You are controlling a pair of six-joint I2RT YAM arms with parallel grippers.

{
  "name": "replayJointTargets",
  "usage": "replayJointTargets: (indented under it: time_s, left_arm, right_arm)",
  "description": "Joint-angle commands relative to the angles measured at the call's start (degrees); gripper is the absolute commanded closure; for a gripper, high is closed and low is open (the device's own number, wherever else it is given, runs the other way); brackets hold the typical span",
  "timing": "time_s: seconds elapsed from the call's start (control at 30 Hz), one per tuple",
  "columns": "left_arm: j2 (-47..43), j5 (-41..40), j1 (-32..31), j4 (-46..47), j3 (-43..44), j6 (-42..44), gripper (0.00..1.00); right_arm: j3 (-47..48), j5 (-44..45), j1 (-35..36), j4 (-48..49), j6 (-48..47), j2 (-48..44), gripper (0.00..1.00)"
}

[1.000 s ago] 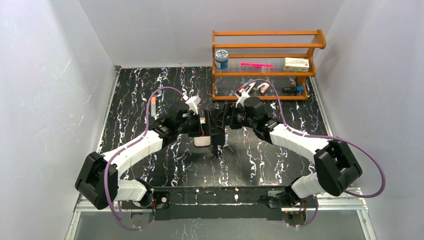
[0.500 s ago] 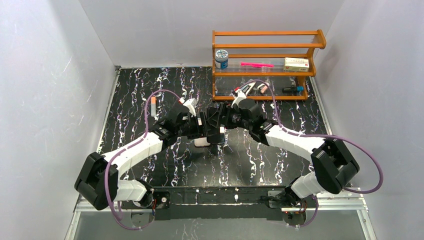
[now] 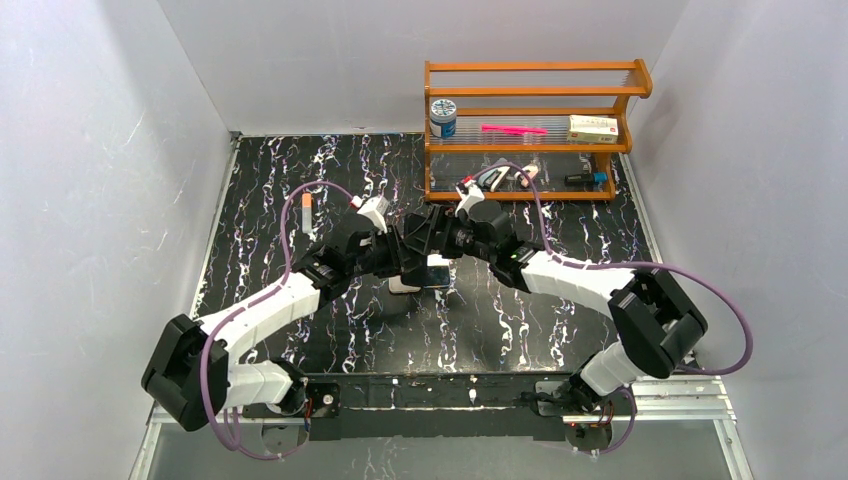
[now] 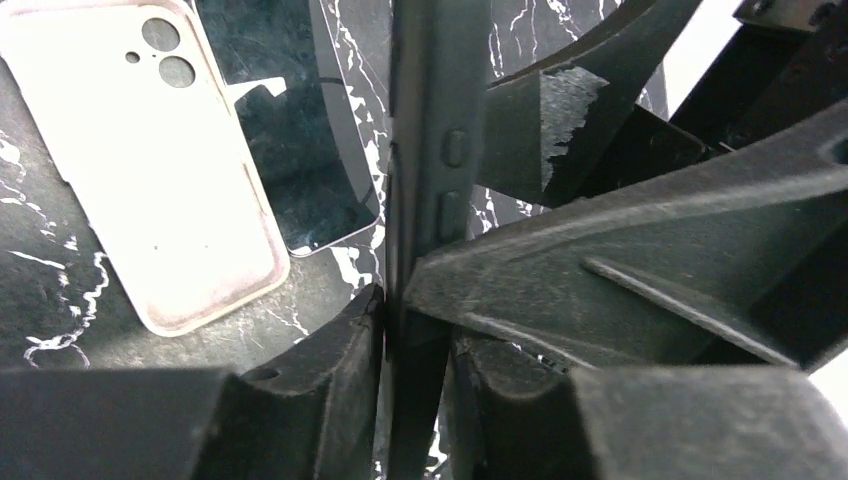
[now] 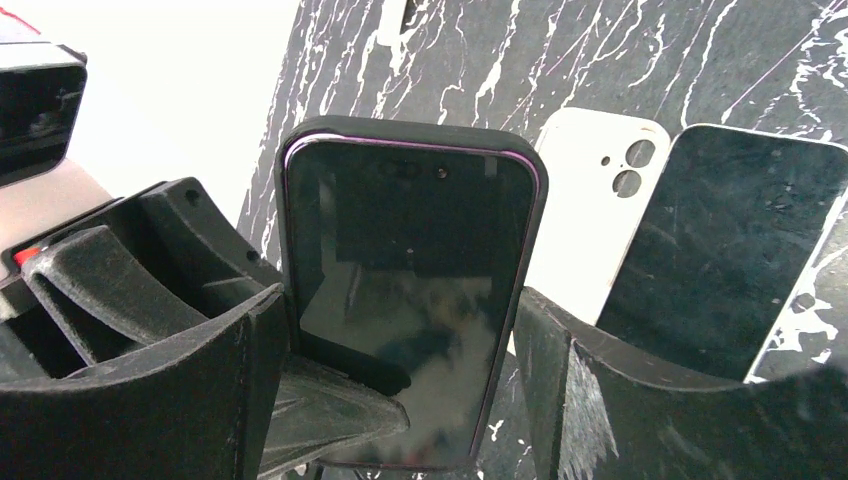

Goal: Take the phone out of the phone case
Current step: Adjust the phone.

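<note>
The right wrist camera gives the best look. The phone [image 5: 410, 300] stands upright, screen facing that camera, sitting in its black case [image 5: 412, 130]. The right gripper [image 5: 400, 330] has it by the two long sides, fingers [image 5: 215, 380] spread wide to span it.

The left wrist camera shows what that one can't: the same phone edge-on, side buttons visible. The left gripper [image 4: 410, 315] is nearly closed around its lower end, one finger on the front face and one on the back. It looks like a proper pinch to me, though it's so close up I wouldn't swear both pads are touching.

Both wrist views also catch an empty white case [image 5: 590, 200] lying flat on the table, camera holes showing. A second phone [image 5: 725, 240] lies screen up right against it.

From the top camera you mostly see the two grippers meeting over the middle of the table [image 3: 290, 190], and they hide nearly all of the phone.

The table is black marble-look with white veins, boxed in by pale walls. A wooden shelf [image 3: 530, 150] sits at the far right holding a jar [image 3: 442, 117], something pink and a small box [image 3: 592, 128]. Purple cables [image 3: 735, 330] loop off both arms.
</note>
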Motion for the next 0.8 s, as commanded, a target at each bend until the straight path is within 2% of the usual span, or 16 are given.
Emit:
replayJointTargets:
  time_s: [0.0, 0.07, 0.1, 0.2, 0.3, 0.4, 0.43, 0.77]
  left_arm:
    - [-2.1, -4.8, 0.3, 8.8, 1.5, 1.6, 0.84]
    - [-2.5, -4.8, 0.3, 8.4, 1.7, 2.5, 0.98]
    - [-2.8, -4.8, 0.3, 8.3, 1.7, 2.9, 1.0]
    - [-4.5, -5.8, 0.3, 8.6, 0.3, 3.0, 1.0]
    - [-7.1, -7.8, 0.4, 9.4, -1.3, 2.4, 1.0]
    - [-9.9, -9.6, 0.5, 10.7, -2.8, 1.5, 1.0]
    - [-10.7, -10.7, 0.6, 11.1, -3.0, 1.1, 1.0]
    - [-17.4, -12.0, 1.5, 19.0, -6.0, -4.5, 1.0]
  right_arm:
    - [2.4, -12.7, 5.1, 5.9, 2.5, 0.9, 0.99]
    - [2.3, -12.8, 5.1, 6.3, 2.8, 1.1, 0.97]
    - [2.2, -12.6, 5.1, 6.6, 2.8, 0.9, 0.93]
    - [1.4, -10.6, 5.0, 7.1, 2.6, -0.7, 0.69]
    - [0.0, -9.6, 3.9, 7.6, 3.2, -2.6, 0.5]
    - [-3.7, -11.0, 2.2, 12.0, 5.6, -4.4, 0.21]
    - [-5.0, -11.7, 1.7, 13.9, 6.4, -4.9, 0.16]
    - [-13.5, -19.8, -1.7, 33.3, 13.7, -4.8, 0.09]
